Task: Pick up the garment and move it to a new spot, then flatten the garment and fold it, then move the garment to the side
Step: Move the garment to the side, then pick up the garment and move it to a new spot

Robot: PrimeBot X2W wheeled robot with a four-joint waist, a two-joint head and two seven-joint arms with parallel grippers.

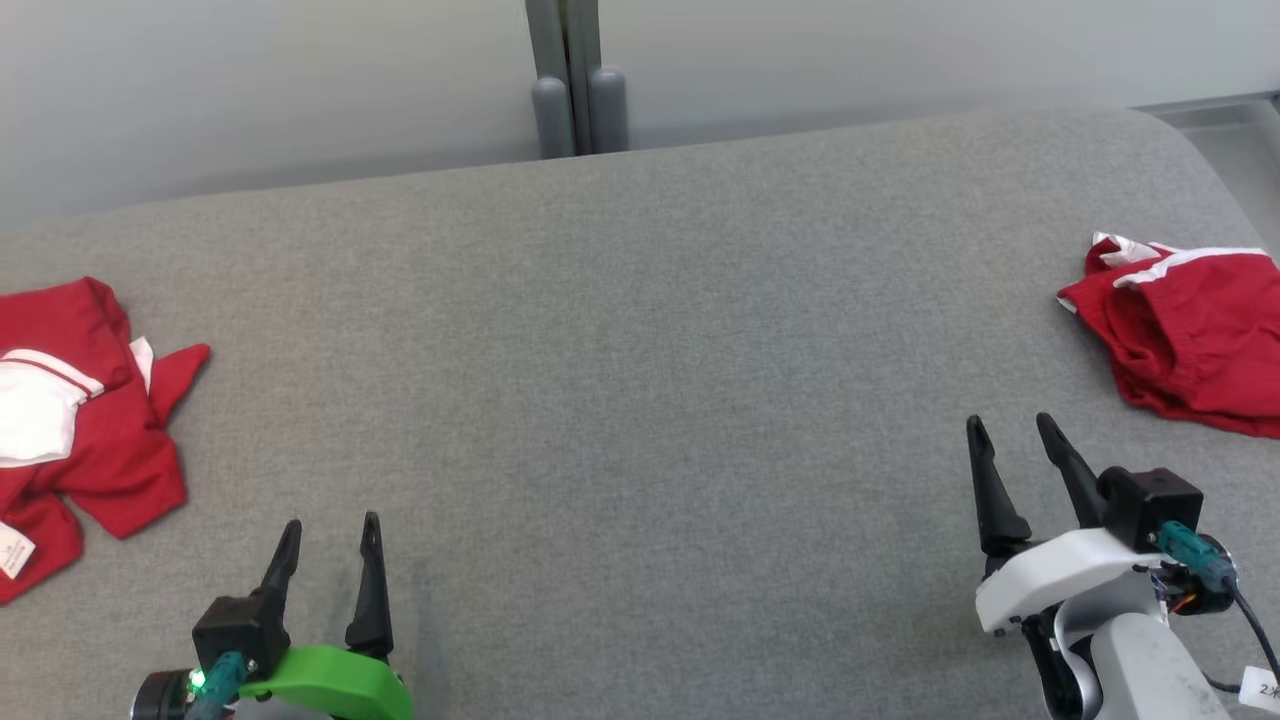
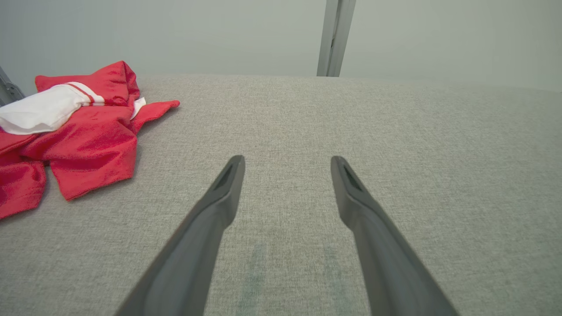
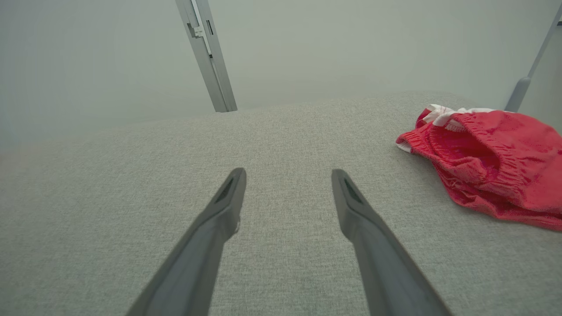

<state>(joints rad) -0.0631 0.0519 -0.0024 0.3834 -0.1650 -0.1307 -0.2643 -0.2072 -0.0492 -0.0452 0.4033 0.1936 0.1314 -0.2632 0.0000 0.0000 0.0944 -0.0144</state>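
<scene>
At the left edge of the gray surface a crumpled red garment lies untouched, red shorts bunched at the right edge, left gripper and right gripper released and empty, so no step looks done yet.

Grey, finely flecked fabric-covered table top. At its left edge lies a crumpled bright red garment with a white panel crossed by a thin red stripe. At its right edge lies a second crumpled red garment, banded in white. The left gripper has black fingers and a green mount; the right gripper has black fingers and a white mount.
</scene>
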